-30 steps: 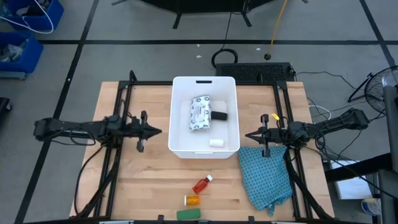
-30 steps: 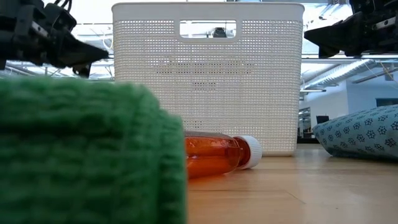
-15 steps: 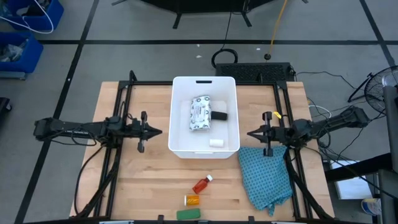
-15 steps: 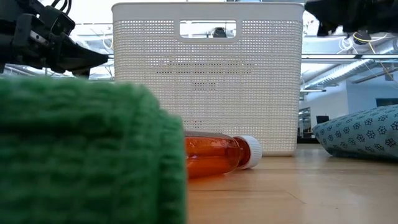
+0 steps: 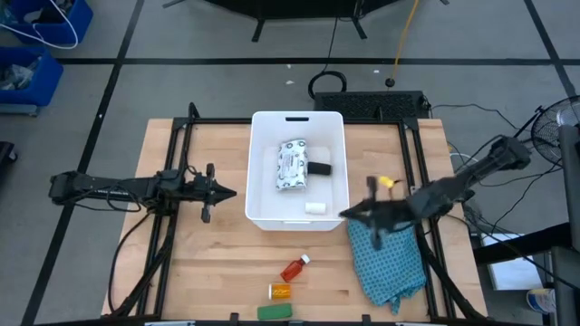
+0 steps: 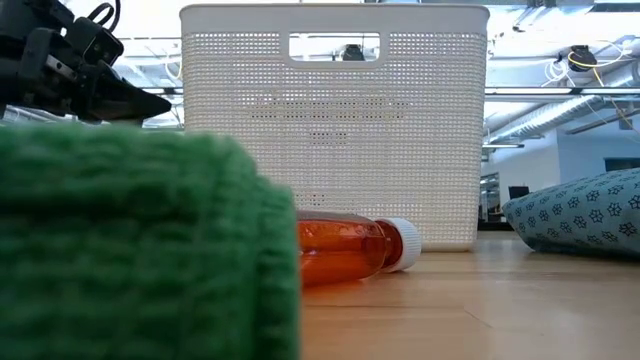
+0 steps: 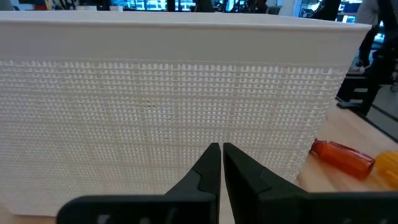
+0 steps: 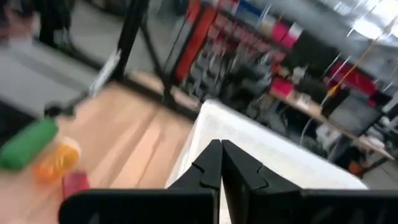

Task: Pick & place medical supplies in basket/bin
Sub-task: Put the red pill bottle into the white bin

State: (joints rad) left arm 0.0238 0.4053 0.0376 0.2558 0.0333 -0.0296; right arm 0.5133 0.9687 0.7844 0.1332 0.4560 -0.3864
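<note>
The white bin (image 5: 299,170) stands at the table's middle and holds the white patterned packet (image 5: 292,166), the black block (image 5: 320,168) and the white little bottle (image 5: 314,207). The red bottle (image 5: 294,268), the orange vial (image 5: 279,291) and the green bar (image 5: 275,311) lie on the table near its near edge. My right gripper (image 5: 343,215) is shut and empty, in the air by the bin's near right corner. My left gripper (image 5: 233,191) is shut and empty, left of the bin.
A teal patterned cloth (image 5: 388,261) lies bunched at the table's near right, under my right arm. Black frame rails (image 5: 181,154) run along the table's left and right sides. Bare wood shows left of the small items.
My right gripper has swung from the table's right side toward the near edge and the bin's near right corner, its arm now slanting over the cloth. It has gone out of the low view. It stays shut.
</note>
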